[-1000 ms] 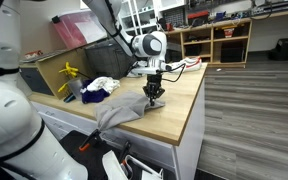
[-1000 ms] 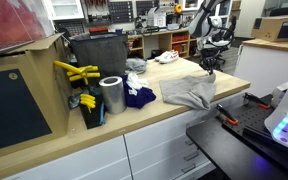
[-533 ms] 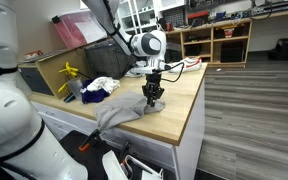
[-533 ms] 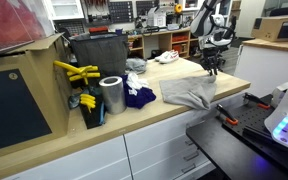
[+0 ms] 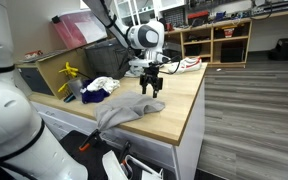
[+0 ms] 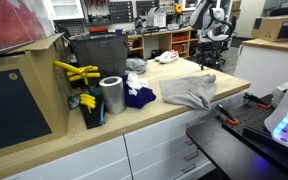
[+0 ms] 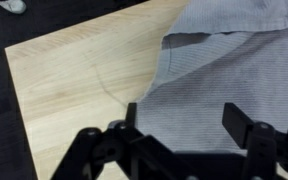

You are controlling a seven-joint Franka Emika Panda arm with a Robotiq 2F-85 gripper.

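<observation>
End effector (image 5: 152, 88) hangs with jaws wide, gripping nothing. With nothing holding it, the grey cloth (image 5: 124, 112) lies slumped on the desk (image 5: 187, 100), spreading toward seven o'clock beneath it.

In an exterior view, the camera sits off the long side of the light wooden countertop (image 5: 184, 95), close behind a white robot shell (image 5: 9, 110). It looks across at the black two-fingered gripper (image 5: 152, 88) from mid distance, with the crumpled grey cloth (image 5: 129, 112) just beneath it.

In an exterior view set above the counter, off its drawer side, the gripper (image 6: 210, 62) is small, just above the cloth's far edge.

The wrist view looks straight down, very near, past the gripper (image 7: 181, 115). All three views share the cloth (image 7: 234, 70) and the wood beside it.
</observation>
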